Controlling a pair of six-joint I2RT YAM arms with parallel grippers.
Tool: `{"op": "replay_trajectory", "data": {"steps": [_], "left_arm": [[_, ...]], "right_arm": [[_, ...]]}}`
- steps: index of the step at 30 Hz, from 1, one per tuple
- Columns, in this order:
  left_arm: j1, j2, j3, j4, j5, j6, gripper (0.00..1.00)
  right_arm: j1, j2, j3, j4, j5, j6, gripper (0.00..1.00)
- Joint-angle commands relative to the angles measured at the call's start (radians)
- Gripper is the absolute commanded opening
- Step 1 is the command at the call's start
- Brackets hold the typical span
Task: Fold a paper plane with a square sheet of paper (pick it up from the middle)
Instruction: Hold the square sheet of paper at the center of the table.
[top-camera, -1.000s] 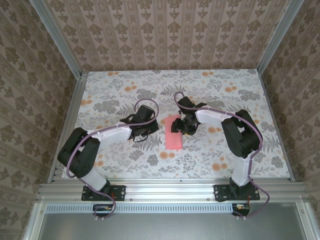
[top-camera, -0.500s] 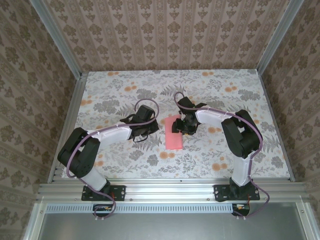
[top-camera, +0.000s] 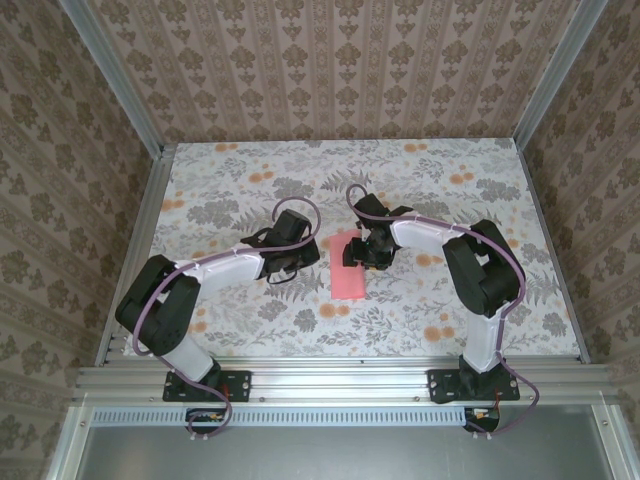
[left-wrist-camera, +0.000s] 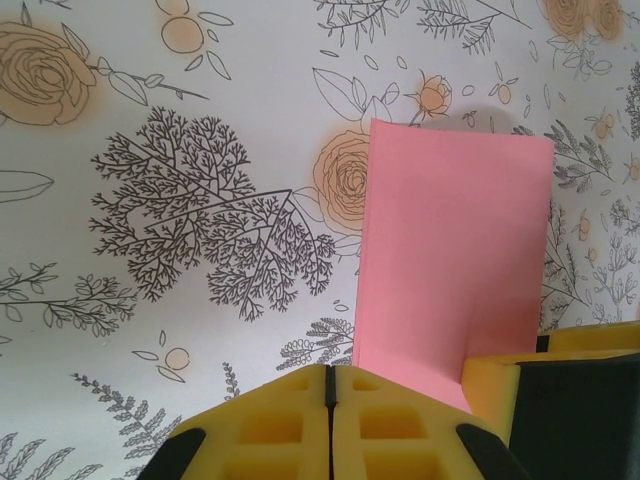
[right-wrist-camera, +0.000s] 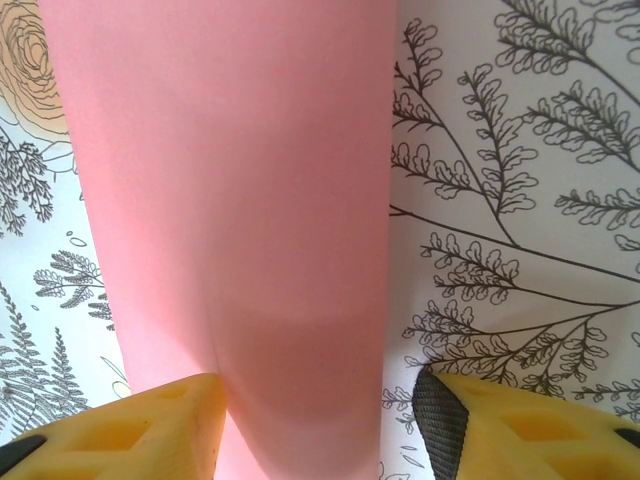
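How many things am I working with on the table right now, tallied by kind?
Folded pink paper: 1
Robot arms: 2 (left arm, right arm)
Total: 3
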Motion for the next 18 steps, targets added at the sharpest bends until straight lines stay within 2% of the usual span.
{"op": "replay_trajectory", "data": {"steps": [1,8,18], "left_arm": [[-0.006,-0.015,0.013,-0.012,-0.018,0.006,0.08],[-0.006,-0.016,0.018,-0.007,-0.01,0.016,0.08],[-0.007,-0.003,0.026,-0.001,0.01,0.024,0.08]], "right_arm": [[-0.01,0.007,-0.043,-0.017,0.037,-0.005,0.58],[-0.01,0.037,-0.021,-0.031,0.036,-0.003,0.59],[-0.001,0.082,-0.014,-0.078,0.109,-0.009,0.58]]}}
